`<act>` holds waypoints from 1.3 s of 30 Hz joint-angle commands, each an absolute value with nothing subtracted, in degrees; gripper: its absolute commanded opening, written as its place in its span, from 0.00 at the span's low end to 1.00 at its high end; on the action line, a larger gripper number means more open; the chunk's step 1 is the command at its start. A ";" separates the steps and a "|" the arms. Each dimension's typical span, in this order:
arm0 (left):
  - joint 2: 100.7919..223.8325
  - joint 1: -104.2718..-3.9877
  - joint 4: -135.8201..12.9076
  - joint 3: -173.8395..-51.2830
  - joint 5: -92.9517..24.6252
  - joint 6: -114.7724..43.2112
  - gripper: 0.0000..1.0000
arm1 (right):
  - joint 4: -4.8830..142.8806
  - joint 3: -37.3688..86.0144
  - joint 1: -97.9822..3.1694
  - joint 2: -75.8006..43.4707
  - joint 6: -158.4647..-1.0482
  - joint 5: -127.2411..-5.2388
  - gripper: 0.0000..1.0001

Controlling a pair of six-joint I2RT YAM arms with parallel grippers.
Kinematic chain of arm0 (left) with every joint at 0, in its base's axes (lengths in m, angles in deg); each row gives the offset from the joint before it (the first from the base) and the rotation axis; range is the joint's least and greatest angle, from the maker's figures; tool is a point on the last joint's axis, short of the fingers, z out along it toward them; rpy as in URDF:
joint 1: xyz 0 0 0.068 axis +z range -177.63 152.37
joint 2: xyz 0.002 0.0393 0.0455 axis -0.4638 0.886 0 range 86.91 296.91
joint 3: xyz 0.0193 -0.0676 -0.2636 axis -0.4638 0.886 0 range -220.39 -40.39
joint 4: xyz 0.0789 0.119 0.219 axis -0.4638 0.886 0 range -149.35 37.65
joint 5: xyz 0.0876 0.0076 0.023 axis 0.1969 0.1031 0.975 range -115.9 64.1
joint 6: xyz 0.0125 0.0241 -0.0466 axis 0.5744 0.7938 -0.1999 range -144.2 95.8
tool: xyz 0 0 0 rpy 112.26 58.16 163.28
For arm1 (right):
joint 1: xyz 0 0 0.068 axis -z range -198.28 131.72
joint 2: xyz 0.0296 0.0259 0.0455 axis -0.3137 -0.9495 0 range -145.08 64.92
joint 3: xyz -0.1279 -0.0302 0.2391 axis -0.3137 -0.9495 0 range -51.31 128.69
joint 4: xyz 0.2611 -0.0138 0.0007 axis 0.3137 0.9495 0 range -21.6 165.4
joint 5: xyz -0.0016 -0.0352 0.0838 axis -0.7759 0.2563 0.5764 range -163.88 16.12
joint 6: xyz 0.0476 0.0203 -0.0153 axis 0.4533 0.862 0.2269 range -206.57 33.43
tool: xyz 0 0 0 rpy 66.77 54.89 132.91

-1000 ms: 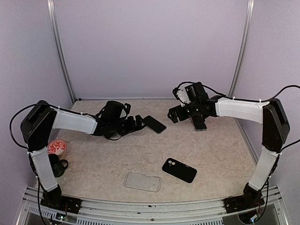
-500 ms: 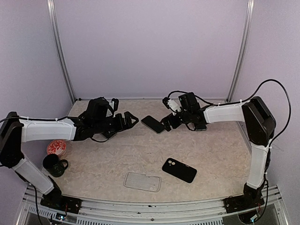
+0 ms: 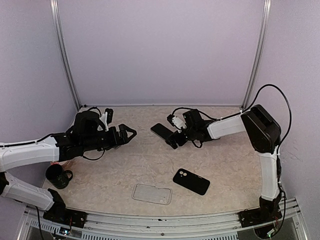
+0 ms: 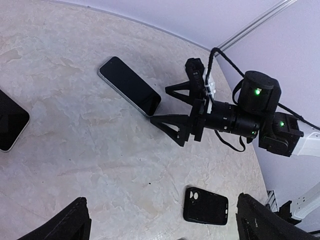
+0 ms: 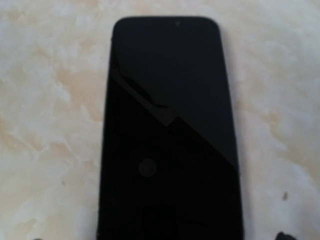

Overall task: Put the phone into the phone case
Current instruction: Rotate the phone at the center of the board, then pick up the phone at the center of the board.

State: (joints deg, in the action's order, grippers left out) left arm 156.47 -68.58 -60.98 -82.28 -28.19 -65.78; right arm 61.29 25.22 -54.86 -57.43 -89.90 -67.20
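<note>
Left wrist view catches right gripper [image 4: 161, 104] spread, empty, at phone [image 4: 127, 84]; its own view shows only phone. Left gripper [image 3: 131, 135] spread, empty; black case [image 3: 191, 181] nearer the table's front.

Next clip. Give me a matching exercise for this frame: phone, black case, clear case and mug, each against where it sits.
Things:
1. phone
2. black case
3. clear case
4. mug

Places:
A. at the far left of the table
B. nearest the table's front edge
C. one end at the open fingers of the right gripper
D. right of the clear case, a little farther from the front edge

Pairs: 1-C, 2-D, 3-B, 4-A
</note>
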 commanded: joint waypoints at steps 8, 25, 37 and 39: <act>148.71 -69.11 -57.09 -78.89 -26.41 -66.28 0.99 | 66.50 34.61 -55.63 -63.64 -89.79 -70.00 0.99; 145.01 -69.11 -55.93 -76.96 -26.04 -66.63 0.99 | 76.84 45.42 -55.62 -70.53 -91.01 -69.33 0.99; 144.90 -68.98 -55.92 -76.78 -26.08 -66.47 0.99 | 80.60 47.83 -55.63 -73.07 -90.79 -67.23 0.86; 144.83 -68.91 -55.97 -76.78 -26.06 -66.47 0.99 | 80.93 47.82 -55.63 -73.13 -90.87 -67.33 0.81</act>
State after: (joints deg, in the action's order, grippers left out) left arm 145.73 -68.86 -56.30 -77.36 -26.87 -66.40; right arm 76.44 47.54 -55.01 -70.65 -90.34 -67.12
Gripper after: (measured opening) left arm 0.989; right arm 0.841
